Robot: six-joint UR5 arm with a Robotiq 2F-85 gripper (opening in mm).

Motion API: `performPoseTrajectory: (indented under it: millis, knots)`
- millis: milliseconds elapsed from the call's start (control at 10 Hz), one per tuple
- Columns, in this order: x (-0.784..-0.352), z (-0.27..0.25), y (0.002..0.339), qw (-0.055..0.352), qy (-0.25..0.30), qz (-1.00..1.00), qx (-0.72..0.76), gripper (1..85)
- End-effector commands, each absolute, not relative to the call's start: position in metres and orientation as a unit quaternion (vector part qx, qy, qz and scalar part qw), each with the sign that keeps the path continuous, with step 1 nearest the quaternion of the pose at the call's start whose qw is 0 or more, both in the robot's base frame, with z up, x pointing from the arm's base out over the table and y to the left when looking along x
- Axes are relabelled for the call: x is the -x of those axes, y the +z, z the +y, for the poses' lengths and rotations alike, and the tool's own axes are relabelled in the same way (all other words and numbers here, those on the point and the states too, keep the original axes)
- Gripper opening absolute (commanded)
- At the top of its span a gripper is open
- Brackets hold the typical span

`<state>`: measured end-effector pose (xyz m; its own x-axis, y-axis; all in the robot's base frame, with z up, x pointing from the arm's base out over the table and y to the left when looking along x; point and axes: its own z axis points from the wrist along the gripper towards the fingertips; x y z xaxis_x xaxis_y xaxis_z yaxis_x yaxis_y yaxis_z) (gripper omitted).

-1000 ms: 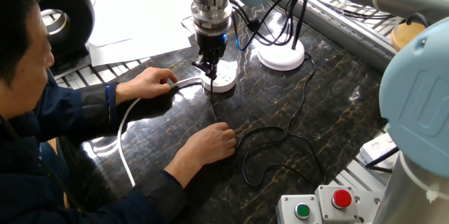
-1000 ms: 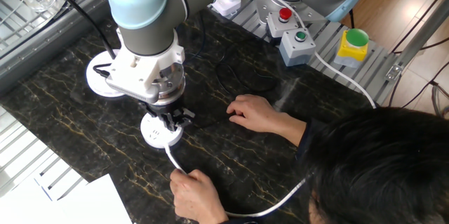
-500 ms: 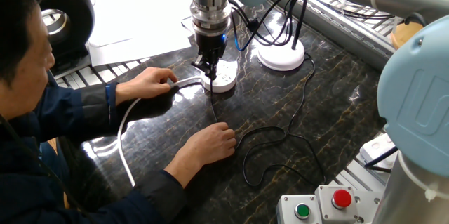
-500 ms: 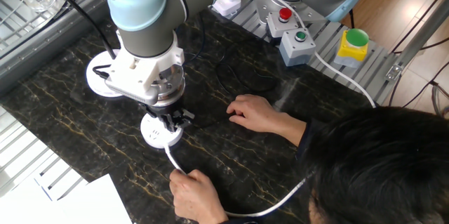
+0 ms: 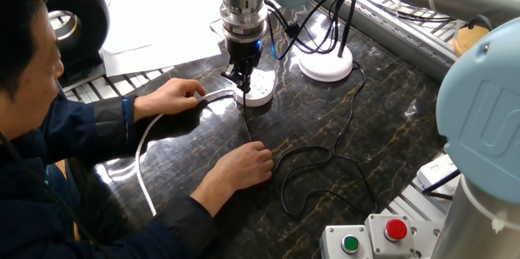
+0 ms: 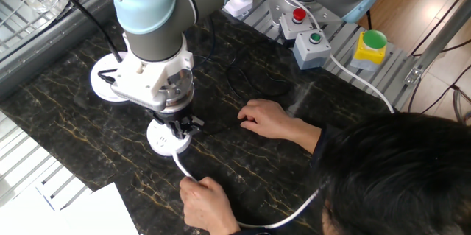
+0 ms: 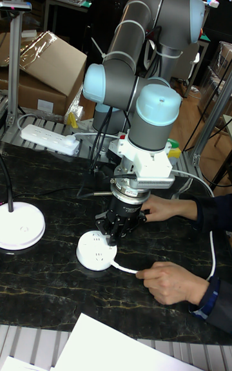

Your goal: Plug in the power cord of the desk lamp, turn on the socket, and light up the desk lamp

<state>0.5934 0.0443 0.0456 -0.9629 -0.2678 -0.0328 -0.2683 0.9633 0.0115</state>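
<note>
The round white socket lies on the dark marble table, its thick white cable held by a person's hand. My gripper stands upright over the socket's edge, shut on the small black plug of the power cord, which trails down to loops under the person's other hand. The desk lamp's flat white base sits just beyond, with its black stem rising from it.
A person leans in at the table's near side with both hands by the socket. A button box sits at one edge, a rectangular power strip at the same edge, and papers behind the socket.
</note>
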Motion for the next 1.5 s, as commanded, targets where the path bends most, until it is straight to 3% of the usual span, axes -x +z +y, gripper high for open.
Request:
performPoseTrajectory:
  millis: [0, 1400]
  knots:
    - [-0.596, 0.045, 0.043, 0.02, 0.011, 0.991, 0.133, 1.3]
    - [-0.607, 0.033, 0.038, 0.031, -0.013, 0.988, 0.154, 1.3]
